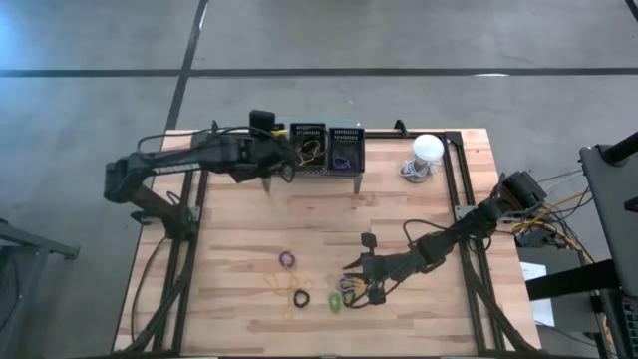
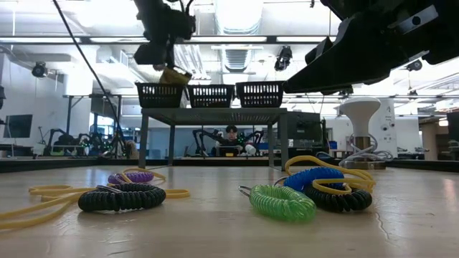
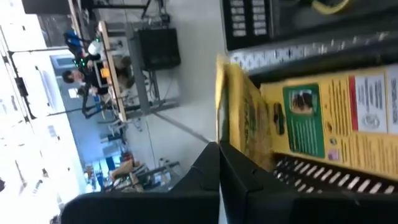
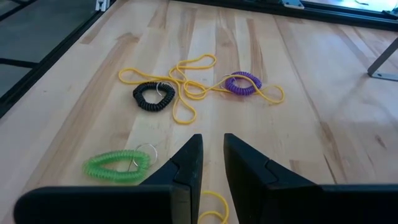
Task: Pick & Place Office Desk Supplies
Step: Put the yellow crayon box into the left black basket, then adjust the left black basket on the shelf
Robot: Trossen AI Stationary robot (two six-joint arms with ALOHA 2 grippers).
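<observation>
My left gripper [image 1: 287,157] is at the far side, by the black baskets [image 1: 307,143] on the grey shelf [image 1: 329,172], shut on a yellow-and-green crayon box [image 3: 298,118]. In the low view the box [image 2: 174,75] hangs partly inside the leftmost basket [image 2: 159,94]. My right gripper [image 4: 211,152] hovers narrowly open, with nothing between its fingers, over a heap of blue, yellow and black coils [image 2: 326,188]. A green coil [image 4: 118,167], a black coil [image 4: 153,96], a purple coil [image 4: 242,83] and yellow rubber bands [image 4: 186,81] lie flat on the table. My left gripper has the crayon box by its edge [image 3: 225,134], right at the shut fingertips [image 3: 214,155]; the fingers themselves hide how they take it. The box hangs tilted below the gripper, its lower part inside the basket under it.
A white bulb-like object [image 1: 427,150] stands at the far right beside the shelf. One basket [image 1: 347,150] holds a purple band; another holds yellow ones. Black frame rails [image 1: 461,199] run along the table's sides. Bare wood lies between the shelf and the coils.
</observation>
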